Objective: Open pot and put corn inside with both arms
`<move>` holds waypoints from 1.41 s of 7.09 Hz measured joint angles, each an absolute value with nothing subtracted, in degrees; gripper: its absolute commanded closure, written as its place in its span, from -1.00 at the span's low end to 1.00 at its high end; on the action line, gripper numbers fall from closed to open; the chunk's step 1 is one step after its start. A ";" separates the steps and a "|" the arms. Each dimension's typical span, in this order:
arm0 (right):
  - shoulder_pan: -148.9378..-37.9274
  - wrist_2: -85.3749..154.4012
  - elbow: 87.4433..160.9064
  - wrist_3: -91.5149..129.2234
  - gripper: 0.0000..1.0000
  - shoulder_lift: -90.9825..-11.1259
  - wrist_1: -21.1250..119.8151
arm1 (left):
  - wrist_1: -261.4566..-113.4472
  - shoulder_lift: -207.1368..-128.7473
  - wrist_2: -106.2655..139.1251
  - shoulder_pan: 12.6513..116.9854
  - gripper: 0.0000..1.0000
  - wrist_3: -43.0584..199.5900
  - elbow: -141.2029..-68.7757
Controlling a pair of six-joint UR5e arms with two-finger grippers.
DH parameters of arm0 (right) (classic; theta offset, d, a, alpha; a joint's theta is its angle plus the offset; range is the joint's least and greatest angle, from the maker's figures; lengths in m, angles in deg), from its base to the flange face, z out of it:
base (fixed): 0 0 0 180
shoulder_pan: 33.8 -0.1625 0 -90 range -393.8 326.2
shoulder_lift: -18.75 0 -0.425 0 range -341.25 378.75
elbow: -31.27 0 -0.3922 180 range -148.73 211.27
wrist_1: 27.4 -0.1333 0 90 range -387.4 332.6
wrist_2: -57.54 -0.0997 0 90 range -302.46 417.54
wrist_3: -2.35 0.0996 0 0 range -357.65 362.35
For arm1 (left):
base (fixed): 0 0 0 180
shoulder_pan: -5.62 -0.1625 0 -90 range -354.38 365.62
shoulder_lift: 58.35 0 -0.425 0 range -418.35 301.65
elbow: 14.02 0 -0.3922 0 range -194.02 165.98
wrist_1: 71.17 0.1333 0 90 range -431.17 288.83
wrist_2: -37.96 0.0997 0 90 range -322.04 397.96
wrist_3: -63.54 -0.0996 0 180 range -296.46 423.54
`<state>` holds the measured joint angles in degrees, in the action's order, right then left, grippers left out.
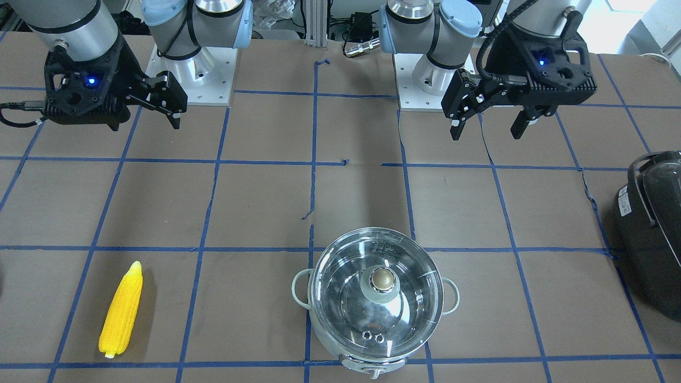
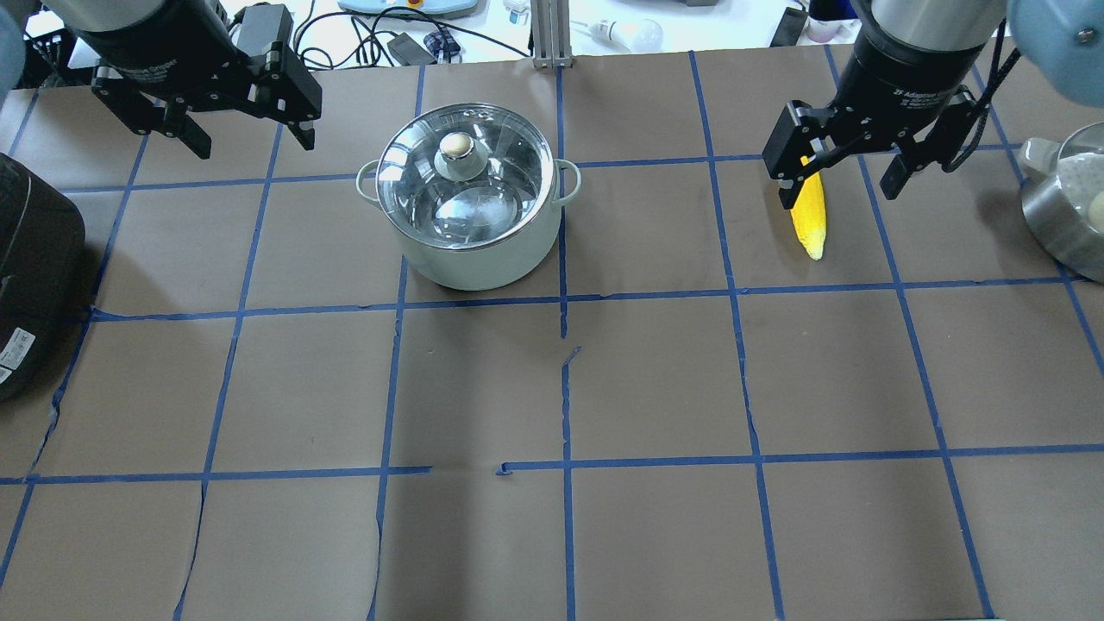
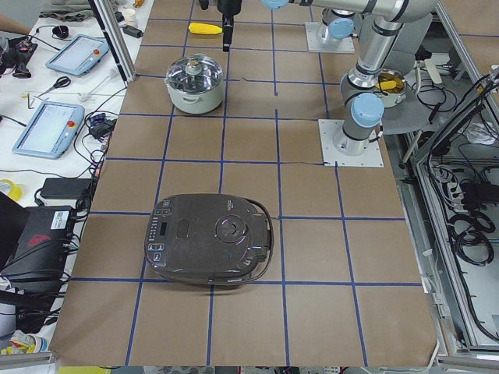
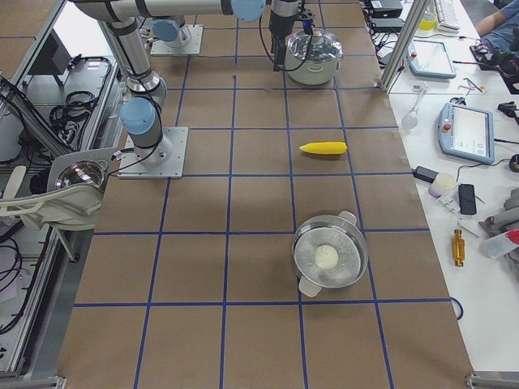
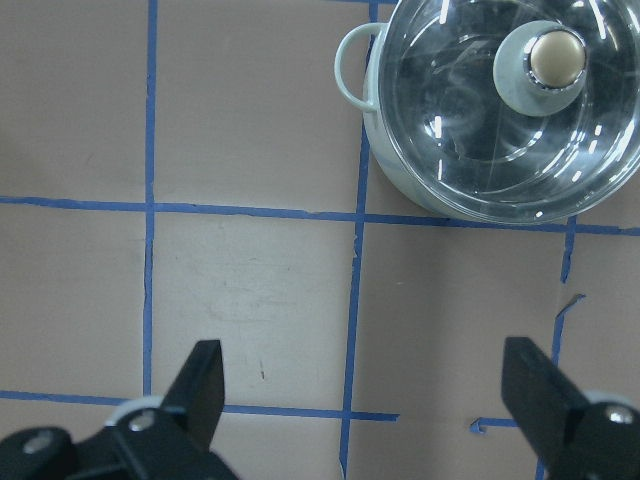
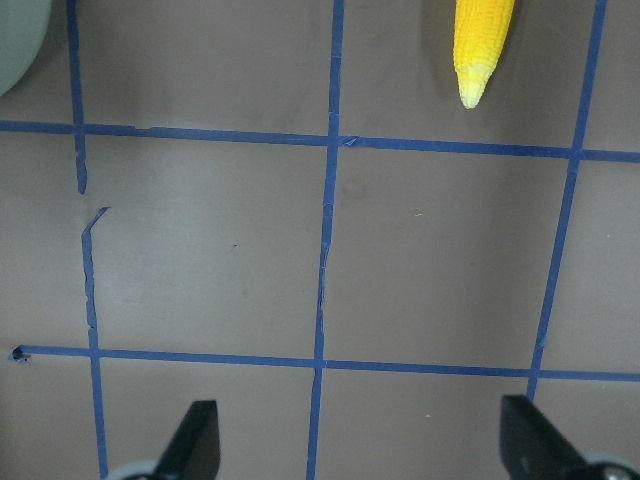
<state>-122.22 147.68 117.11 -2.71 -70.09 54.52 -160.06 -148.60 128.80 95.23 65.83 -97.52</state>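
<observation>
Your left claw (image 2: pixel 252 140) hangs pointing down, jaws spread wide and holding nothing. Your right claw (image 2: pixel 837 191) hangs the same way, jaws wide apart and empty.

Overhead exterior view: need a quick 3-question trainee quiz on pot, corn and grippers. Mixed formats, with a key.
1. Fill in: the left gripper and the right gripper both have their fingers ____ and hold nothing.
2. Pick one. The corn lies:
A) inside the pot
B) on the table, on the right gripper's side
C) between the left gripper's fingers
3. True or false: the glass lid is already off the pot.

Key: 1 open; 2 B; 3 false, the lid sits on the pot.
</observation>
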 measured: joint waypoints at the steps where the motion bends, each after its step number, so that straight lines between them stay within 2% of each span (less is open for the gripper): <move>1: -122.22 147.68 117.10 -2.81 -1.00 -70.10 54.51 | -160.07 -148.59 128.80 95.53 -1.00 65.85 -97.63; 4: -122.20 147.51 117.16 -3.13 -1.00 -69.83 54.49 | -158.44 -150.56 128.11 96.03 -1.00 67.97 -96.96; 7: -122.02 147.78 117.56 -2.62 -1.00 -68.49 55.84 | -149.84 -162.41 127.61 102.30 -1.00 74.10 -92.60; 10: -119.21 149.21 118.27 -2.35 -1.00 -62.26 66.85 | -146.86 -172.44 128.08 105.94 -1.00 78.08 -88.13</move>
